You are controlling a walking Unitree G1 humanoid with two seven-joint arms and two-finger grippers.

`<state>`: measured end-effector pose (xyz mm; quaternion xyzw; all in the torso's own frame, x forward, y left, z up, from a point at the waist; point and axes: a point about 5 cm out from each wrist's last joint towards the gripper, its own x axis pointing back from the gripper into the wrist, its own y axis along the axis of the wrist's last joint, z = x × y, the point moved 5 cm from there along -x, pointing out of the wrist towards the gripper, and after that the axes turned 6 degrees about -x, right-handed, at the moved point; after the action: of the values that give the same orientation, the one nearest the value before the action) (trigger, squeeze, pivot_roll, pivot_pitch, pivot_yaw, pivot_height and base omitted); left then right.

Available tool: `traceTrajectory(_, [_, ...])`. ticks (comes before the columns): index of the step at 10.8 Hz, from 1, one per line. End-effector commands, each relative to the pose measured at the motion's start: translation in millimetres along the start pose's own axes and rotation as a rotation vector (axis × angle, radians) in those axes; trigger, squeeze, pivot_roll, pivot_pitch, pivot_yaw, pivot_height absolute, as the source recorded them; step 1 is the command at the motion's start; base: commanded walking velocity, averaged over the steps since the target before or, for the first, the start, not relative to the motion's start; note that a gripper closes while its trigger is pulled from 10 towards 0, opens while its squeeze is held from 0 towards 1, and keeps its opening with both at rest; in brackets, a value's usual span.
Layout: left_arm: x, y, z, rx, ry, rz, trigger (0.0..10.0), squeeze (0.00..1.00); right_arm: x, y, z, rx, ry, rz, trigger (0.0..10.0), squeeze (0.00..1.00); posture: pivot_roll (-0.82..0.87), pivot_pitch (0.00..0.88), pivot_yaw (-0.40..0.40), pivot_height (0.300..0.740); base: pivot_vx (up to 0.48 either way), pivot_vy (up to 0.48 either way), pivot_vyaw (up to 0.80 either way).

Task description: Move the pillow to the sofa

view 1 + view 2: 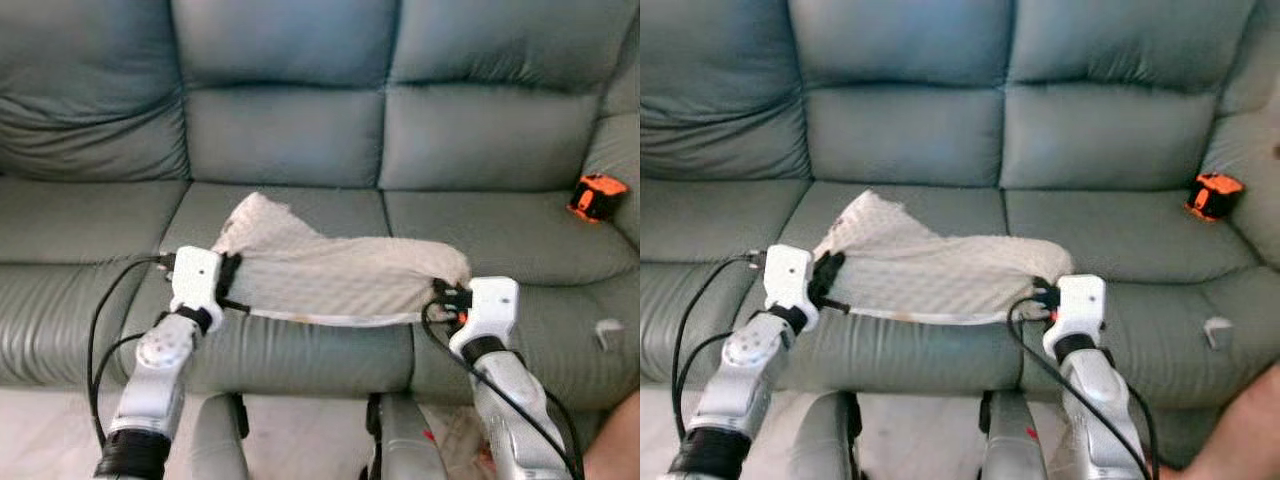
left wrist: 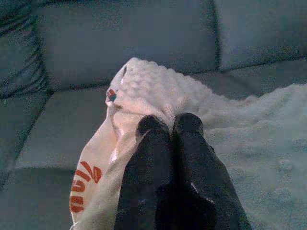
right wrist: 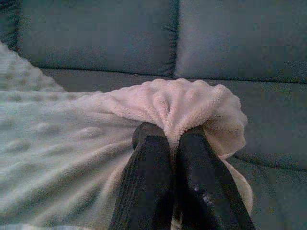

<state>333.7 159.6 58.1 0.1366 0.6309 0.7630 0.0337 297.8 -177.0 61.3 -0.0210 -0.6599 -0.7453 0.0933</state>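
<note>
Pillow (image 1: 340, 275) pinched by both grippers over sofa (image 1: 300, 130).

Both silver arms reach forward from the lower edge of the head view, elbows low, wrists raised toward twelve o'clock. The left gripper (image 1: 232, 283) sits at about nine o'clock from centre, its black fingers (image 2: 153, 143) pressed together on the pillow (image 1: 330, 270) corner. The right gripper (image 1: 445, 295) sits at about four o'clock, its fingers (image 3: 194, 143) pinched on the opposite end. Black cables loop beside each forearm.
</note>
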Motion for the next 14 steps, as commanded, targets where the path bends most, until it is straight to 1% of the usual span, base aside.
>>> traceTrajectory(1, [-8.2, 8, 30.8, -0.039, 0.108, -0.018, 10.0, 0.00, -13.7, 11, 8.1, -0.024, 0.048, -0.013, 10.0, 0.00, -0.05, 0.000, -0.013, 0.596, 0.000, 0.000, 0.00])
traceTrajectory(2, [-12.9, 8, 38.2, -0.056, 0.126, -0.010, 10.0, 0.00, -23.1, 15, 14.2, -0.028, 0.066, -0.014, 10.0, 0.00, -0.04, 0.000, -0.018, 0.596, 0.000, 0.000, 0.00])
traceTrajectory(3, [-17.6, 7, 44.1, -0.092, 0.143, 0.001, 10.0, 0.00, -31.9, 15, 22.7, -0.040, 0.091, 0.000, 10.0, 0.00, -0.03, 0.000, -0.023, 0.596, 0.000, 0.000, 0.00])
traceTrajectory(4, [-25.0, 9, 58.1, -0.108, 0.195, 0.016, 10.0, 0.00, -44.7, 10, 42.5, -0.063, 0.154, 0.047, 10.0, 0.00, -0.02, 0.000, -0.025, 0.596, 0.000, 0.000, 0.00])
traceTrajectory(5, [-28.9, 9, 69.3, -0.132, 0.231, 0.028, 10.0, 0.00, -54.4, 13, 61.4, -0.075, 0.207, 0.053, 10.0, 0.00, -0.02, 0.000, -0.028, 0.596, 0.000, 0.000, 0.00])
traceTrajectory(6, [-29.2, 8, 73.4, -0.141, 0.246, 0.040, 10.0, 0.00, -58.2, 10, 69.5, -0.088, 0.224, 0.079, 10.0, 0.00, -0.02, 0.000, -0.030, 0.596, 0.000, 0.000, 0.00])
traceTrajectory(7, [-30.0, 3, 77.7, -0.159, 0.264, 0.063, 10.0, 0.00, -63.4, 4, 81.3, -0.088, 0.256, 0.113, 10.0, 0.00, -0.02, 0.000, -0.032, 0.596, 0.000, 0.000, 0.00])
traceTrajectory(8, [-30.2, -1, 79.8, -0.156, 0.275, 0.084, 10.0, 0.00, -66.5, 1, 83.3, -0.081, 0.256, 0.132, 10.0, 0.00, -0.01, 0.000, -0.033, 0.596, 0.000, 0.000, 0.00])
traceTrajectory(9, [-29.5, -15, 77.6, -0.169, 0.272, 0.154, 10.0, 0.00, -70.3, -3, 76.8, -0.063, 0.215, 0.149, 10.0, 0.00, -0.01, 0.000, -0.035, 0.596, 0.000, 0.000, 0.00])
traceTrajectory(10, [-26.4, -29, 72.9, -0.188, 0.254, 0.213, 10.0, 0.00, -70.3, -11, 65.3, -0.044, 0.165, 0.183, 10.0, 0.00, -0.02, 0.000, -0.037, 0.596, 0.000, 0.000, 0.00])
traceTrajectory(11, [-23.0, -36, 76.2, -0.175, 0.278, 0.235, 10.0, 0.00, -68.9, -19, 55.5, -0.030, 0.130, 0.214, 10.0, 0.00, -0.02, 0.000, -0.037, 0.596, 0.000, 0.000, 0.00])
traceTrajectory(12, [-23.1, -39, 75.1, -0.111, 0.279, 0.246, 10.0, 0.16, -68.6, -23, 40.5, -0.027, 0.093, 0.233, 10.0, 0.00, -0.04, 0.000, -0.041, 0.596, 0.000, 0.000, 0.00])
traceTrajectory(13, [-24.6, -41, 73.0, -0.097, 0.282, 0.256, 10.0, 1.00, -69.6, -21, 25.7, -0.027, 0.054, 0.236, 10.0, 1.00, -0.04, 0.000, -0.043, 0.596, 0.000, 0.000, 0.00])
traceTrajectory(14, [-27.0, -37, 74.5, -0.104, 0.296, 0.255, 10.0, 1.00, -70.8, -19, 23.4, -0.034, 0.048, 0.232, 10.0, 1.00, -0.04, 0.000, -0.044, 0.596, 0.000, 0.000, 0.00])
